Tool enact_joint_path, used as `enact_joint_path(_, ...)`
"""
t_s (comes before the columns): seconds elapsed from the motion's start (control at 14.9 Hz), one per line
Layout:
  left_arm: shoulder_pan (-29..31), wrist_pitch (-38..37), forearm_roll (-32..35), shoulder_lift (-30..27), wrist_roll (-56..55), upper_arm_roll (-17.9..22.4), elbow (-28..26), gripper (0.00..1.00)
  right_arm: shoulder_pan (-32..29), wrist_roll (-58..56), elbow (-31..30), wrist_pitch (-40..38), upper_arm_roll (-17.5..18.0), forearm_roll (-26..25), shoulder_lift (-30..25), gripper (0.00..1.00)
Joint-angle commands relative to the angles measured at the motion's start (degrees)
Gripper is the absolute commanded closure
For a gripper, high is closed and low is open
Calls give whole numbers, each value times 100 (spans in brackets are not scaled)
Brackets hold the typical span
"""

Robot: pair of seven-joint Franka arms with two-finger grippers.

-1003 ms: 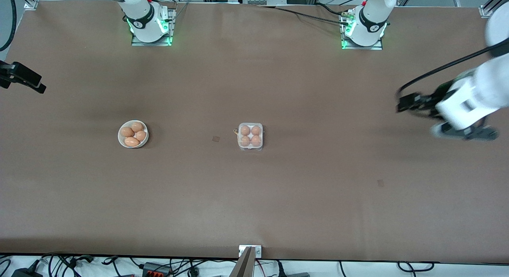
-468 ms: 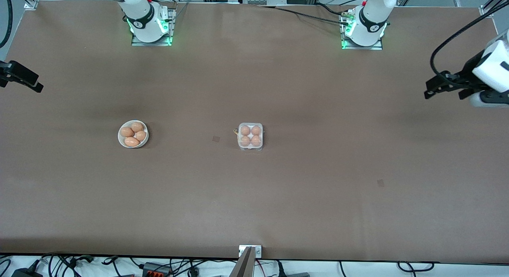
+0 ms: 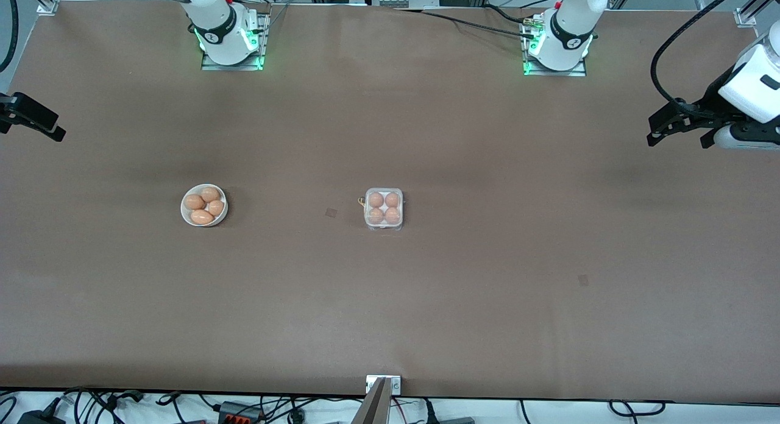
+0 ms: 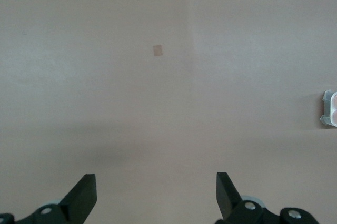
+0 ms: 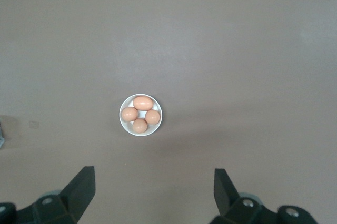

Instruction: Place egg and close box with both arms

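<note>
The box (image 3: 383,209) sits mid-table with an orange-brown egg (image 3: 376,200) in each cell, and its clear lid seems to lie flat over them. Only one corner of the box (image 4: 330,109) shows in the left wrist view. My left gripper (image 3: 676,142) (image 4: 156,195) hangs open and empty over the left arm's end of the table. Over the right arm's end, my right gripper (image 3: 33,131) (image 5: 154,192) is open and empty too, partly cut off by the front view's edge. Neither gripper is close to the box.
A round white bowl (image 3: 184,211) (image 5: 125,124) with several similar eggs (image 3: 202,216) stands toward the right arm's end, level with the box. Two small tape marks (image 3: 331,212) (image 3: 583,280) lie on the brown table. Cables run along the table's edge nearest the front camera.
My left arm has swung outward toward its end of the table and toward the bases' side. The right gripper has hardly moved. Box and bowl are unchanged.
</note>
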Motion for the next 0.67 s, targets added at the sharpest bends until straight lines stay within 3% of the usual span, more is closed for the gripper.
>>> enact_joint_path(0.0, 1, -9, 108, -55, 80, -32, -65, 0, -42, -123, 86, -80, 12, 2, -35, 0)
enact_joint_path(0.6, -8, -202, 108, -29, 18, -85, 67, 0, -42, -18, 95, -89, 21, 20, -35, 0)
